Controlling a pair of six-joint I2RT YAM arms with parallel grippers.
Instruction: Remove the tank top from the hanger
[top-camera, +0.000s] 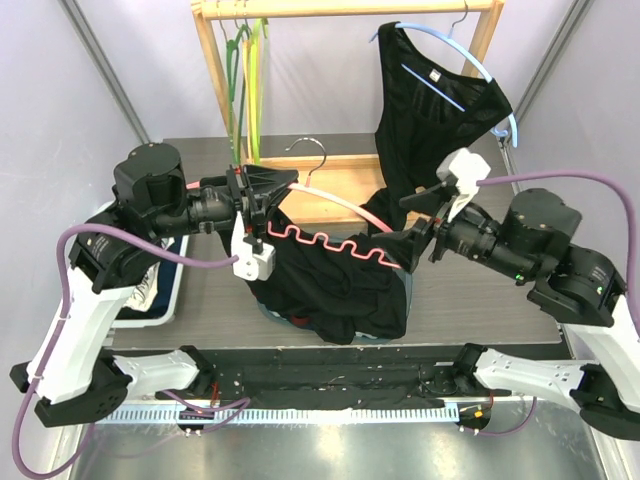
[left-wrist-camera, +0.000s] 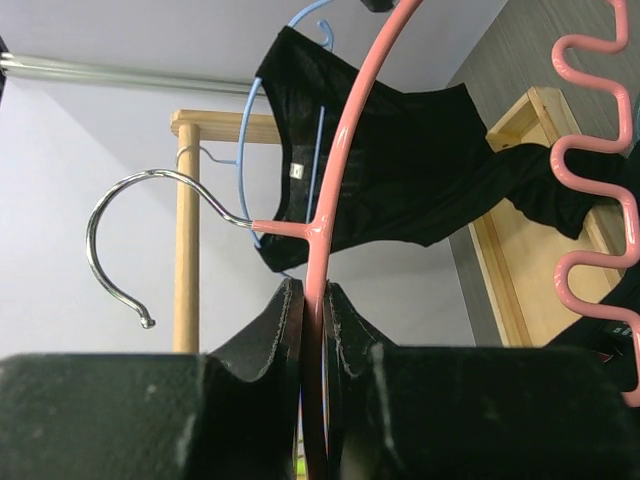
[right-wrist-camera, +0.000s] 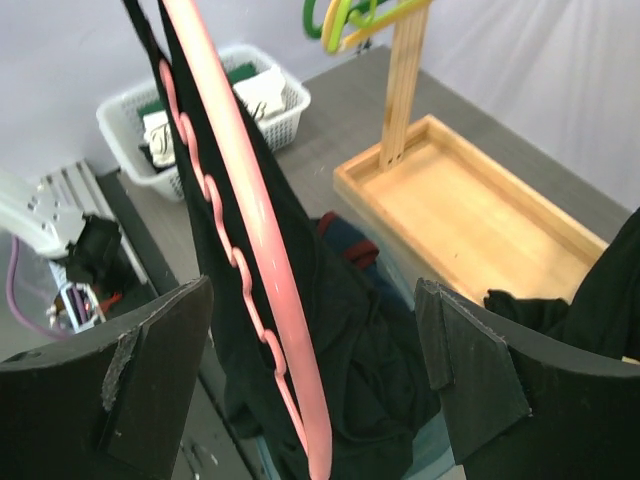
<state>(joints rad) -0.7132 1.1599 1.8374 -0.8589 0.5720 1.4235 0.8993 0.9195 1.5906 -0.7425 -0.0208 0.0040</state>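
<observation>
A: The fingers (left-wrist-camera: 262, 335) of the left gripper (left-wrist-camera: 312, 300) are seen pinched on the pink hanger (left-wrist-camera: 318, 180) beside its hook; the right gripper (right-wrist-camera: 312, 320) is spread wide astride the hanger's far end

B: And the tank top (top-camera: 340, 290)?

A: It is hung behind the wavy bar, its hem resting on the clothes pile (top-camera: 296, 320) on the table (top-camera: 480, 300)

B: So the stripping step is judged under way; next, cloth alone should be gripped and drawn off that end
</observation>
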